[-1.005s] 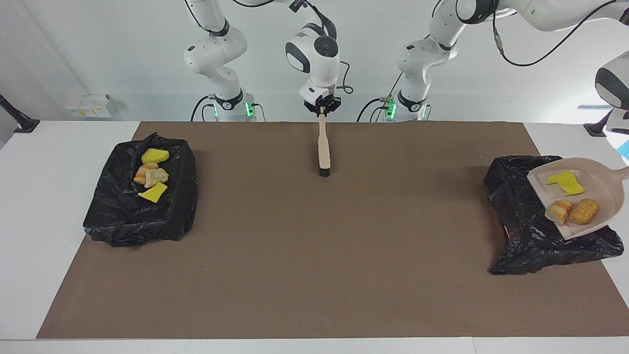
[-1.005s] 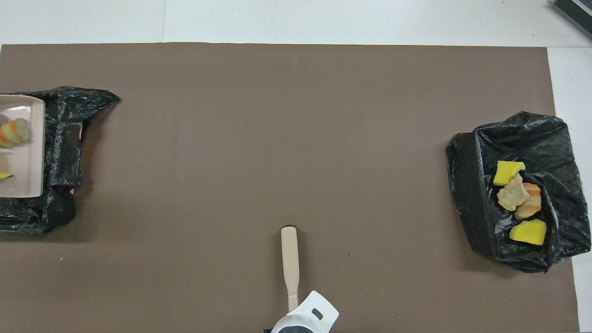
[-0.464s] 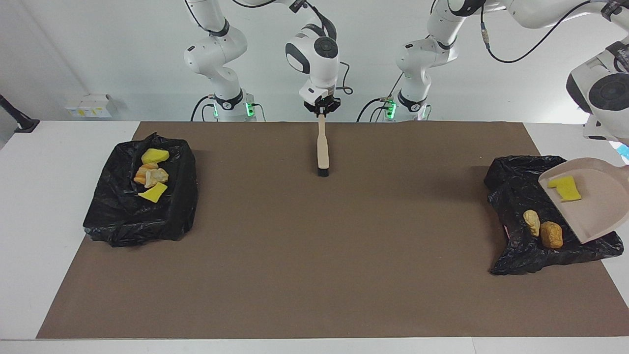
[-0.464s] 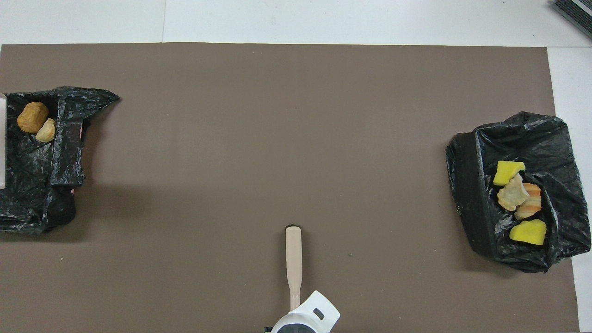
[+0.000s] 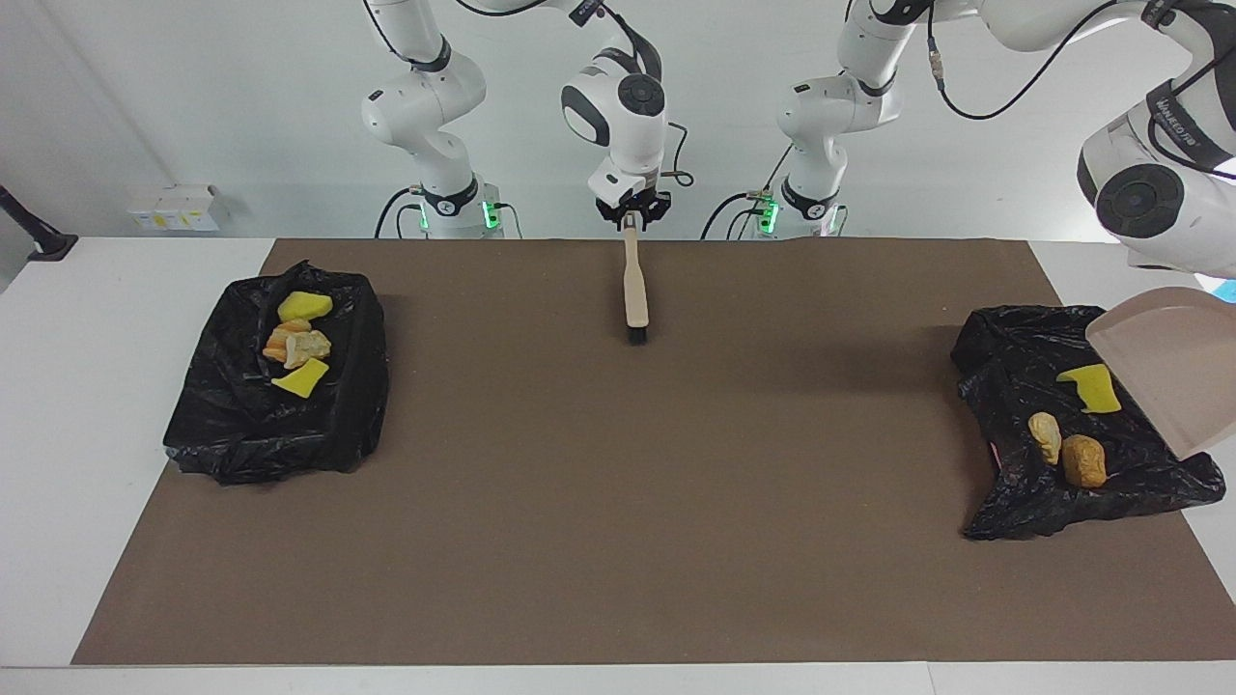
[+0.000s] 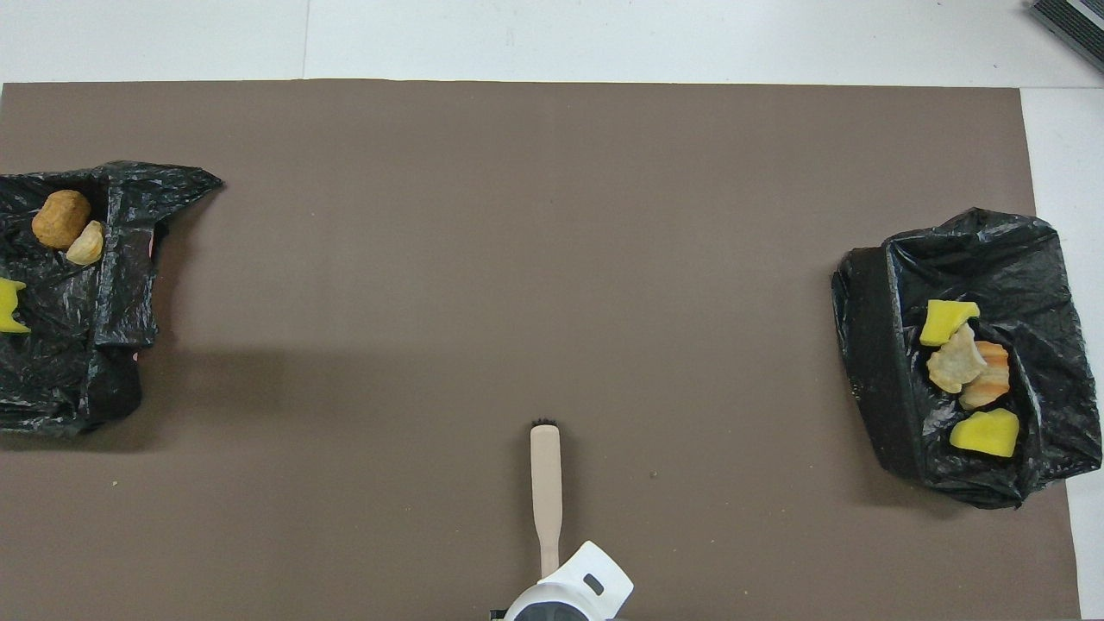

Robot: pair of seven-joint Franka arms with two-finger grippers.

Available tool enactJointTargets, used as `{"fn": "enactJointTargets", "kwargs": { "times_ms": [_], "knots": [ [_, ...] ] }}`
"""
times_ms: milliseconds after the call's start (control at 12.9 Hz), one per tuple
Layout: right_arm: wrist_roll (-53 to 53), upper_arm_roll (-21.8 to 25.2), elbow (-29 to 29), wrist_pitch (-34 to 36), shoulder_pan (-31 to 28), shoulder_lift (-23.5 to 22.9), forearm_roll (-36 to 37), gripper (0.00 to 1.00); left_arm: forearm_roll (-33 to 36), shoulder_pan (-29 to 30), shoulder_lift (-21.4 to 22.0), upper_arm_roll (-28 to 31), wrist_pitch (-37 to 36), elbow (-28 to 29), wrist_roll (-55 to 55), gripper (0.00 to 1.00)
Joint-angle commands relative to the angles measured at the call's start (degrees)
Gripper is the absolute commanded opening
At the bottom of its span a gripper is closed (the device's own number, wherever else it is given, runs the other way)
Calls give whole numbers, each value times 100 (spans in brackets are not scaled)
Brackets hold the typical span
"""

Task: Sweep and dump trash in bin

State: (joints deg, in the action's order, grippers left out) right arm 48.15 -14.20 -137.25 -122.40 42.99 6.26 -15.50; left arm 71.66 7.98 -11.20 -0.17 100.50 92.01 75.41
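Right hand (image 5: 632, 214) sits at the handle tip of the brush (image 5: 634, 285), low over the worktop (image 5: 618, 541) edge nearest the robots; whether it grips the handle or has let go I cannot tell. The brush reaches away from that hand, bristles down on the brown mat.

The left hand is cut off by the picture's edge, clenched. Below that arm's wrist the dustpan (image 5: 1173, 372) hangs steeply tilted over the black bin bag (image 5: 1024, 502).

The trash lies well apart from the right hand, at both ends. Just beneath the dustpan are three pieces: the yellow chunk (image 5: 1091, 388), the tan lump (image 5: 1044, 436) and the brown lump (image 5: 1084, 460). Four more scraps (image 5: 299, 343) rest in the other bag (image 5: 280, 434).
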Motion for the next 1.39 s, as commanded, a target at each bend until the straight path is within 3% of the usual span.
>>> {"fn": "enactJointTargets", "kwargs": {
  "times_ms": [0, 155, 386, 541, 928, 1082, 1314],
  "knots": [
    [46, 14, 146, -39, -123, -46, 11, 65, 148, -226, 257, 8, -337, 90, -150, 0],
    [54, 40, 251, -39, -333, -29, 12, 69, -1, -226, 503, -1, -355, 124, -158, 0],
    [54, 40, 620, -30, -956, -28, 38, 81, -1053, -305, 654, -1, -601, 125, -254, 0],
    [63, 49, 822, -21, -1431, -28, 55, 97, -1958, -306, 663, -1, -654, 142, -675, 0],
    [-76, 40, 1235, -12, -2302, -107, 712, 100, -3576, -306, 724, -1, -646, 195, -1887, 0],
    [-156, 49, 1542, 5, -2592, -265, 1205, 100, -4140, -305, 934, -1, -602, 562, -2092, 0],
    [-497, 40, 2218, 163, -3189, -388, 1251, 100, -4870, -471, 1233, -1, -575, 1063, -3090, 0]
  ]
}}
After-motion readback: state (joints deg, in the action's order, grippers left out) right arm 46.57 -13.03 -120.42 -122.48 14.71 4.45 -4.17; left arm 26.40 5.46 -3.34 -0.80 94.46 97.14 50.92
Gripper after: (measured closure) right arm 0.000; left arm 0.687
